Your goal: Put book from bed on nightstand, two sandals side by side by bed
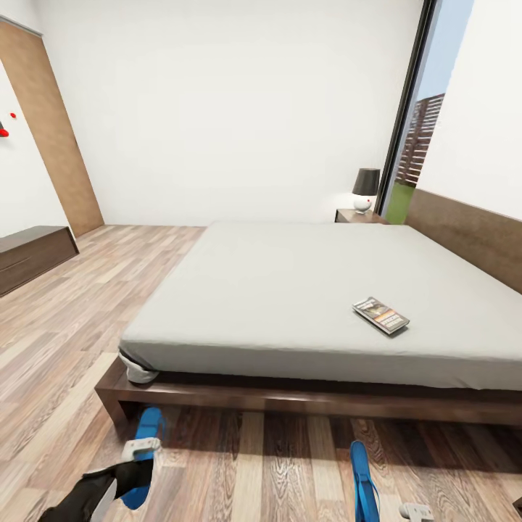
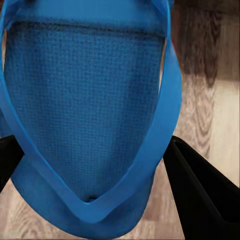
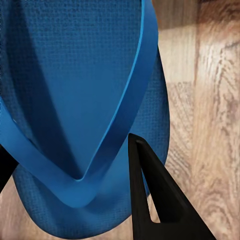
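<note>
The book (image 1: 381, 315) lies flat on the grey mattress of the bed (image 1: 290, 290), toward its right side. A nightstand (image 1: 357, 215) stands at the bed's far corner by the window. My left gripper (image 1: 143, 453) (image 2: 95, 140) is shut on one blue sandal (image 1: 147, 435) (image 2: 90, 100), just off the floor by the bed's near left corner. My right gripper (image 1: 380, 507) (image 3: 67, 147) is shut on the other sandal (image 1: 361, 475) (image 3: 75, 75), above the floor in front of the bed frame. Black fingers (image 2: 200, 195) (image 3: 155, 200) press each sandal's edges.
A dark lamp (image 1: 365, 187) stands on the nightstand. A longer low brown cabinet (image 1: 32, 254) sits along the left wall beside a wood panel (image 1: 51, 130). Wood-plank floor (image 1: 87, 319) stretches left of the bed. The brown headboard (image 1: 471, 235) runs along the right wall.
</note>
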You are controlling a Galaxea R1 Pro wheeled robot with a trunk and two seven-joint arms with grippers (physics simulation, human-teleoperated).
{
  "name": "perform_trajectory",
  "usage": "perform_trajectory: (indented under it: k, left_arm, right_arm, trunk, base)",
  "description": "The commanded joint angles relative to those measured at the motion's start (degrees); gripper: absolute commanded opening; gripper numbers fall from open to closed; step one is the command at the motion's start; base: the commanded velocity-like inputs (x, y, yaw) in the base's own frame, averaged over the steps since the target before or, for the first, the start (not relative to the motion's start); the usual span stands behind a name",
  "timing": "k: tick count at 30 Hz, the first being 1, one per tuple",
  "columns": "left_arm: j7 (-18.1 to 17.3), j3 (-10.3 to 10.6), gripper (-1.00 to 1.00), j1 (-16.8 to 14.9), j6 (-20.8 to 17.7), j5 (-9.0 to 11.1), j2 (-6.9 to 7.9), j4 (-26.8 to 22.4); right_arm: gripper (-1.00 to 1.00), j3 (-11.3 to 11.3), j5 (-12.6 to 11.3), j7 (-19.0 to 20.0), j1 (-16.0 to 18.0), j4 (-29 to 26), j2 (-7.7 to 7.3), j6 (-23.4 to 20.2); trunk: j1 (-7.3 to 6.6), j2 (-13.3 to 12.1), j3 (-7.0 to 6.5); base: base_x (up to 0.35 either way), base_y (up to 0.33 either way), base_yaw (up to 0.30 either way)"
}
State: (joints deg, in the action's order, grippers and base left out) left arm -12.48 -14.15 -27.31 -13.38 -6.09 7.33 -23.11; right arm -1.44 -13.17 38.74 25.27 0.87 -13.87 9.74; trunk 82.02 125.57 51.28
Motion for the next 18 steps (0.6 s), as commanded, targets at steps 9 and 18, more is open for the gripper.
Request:
perform_trajectory:
  k: [9, 18]
  left_arm:
    - [1.2, -0.2, -1.00, -0.9, -6.7, -1.0, 0.81, -3.9]
    - [1.2, 1.1, -1.00, -0.9, -6.7, -0.9, 0.67, -3.6]
  right_arm:
    - [-1.00, -0.2, -0.3, 0.5, 0.0, 0.1, -0.11, -0.6]
    - [-1.00, -0.5, -7.1, 7.6, 0.0, 0.1, -12.69, -3.7]
  trunk:
    - [-0.01, 0.0, 0.06]
    - [-0.01, 0.0, 0.06]
  base:
    - [0.000, 0.000, 0.000]
    - [0.000, 0.000, 0.000]
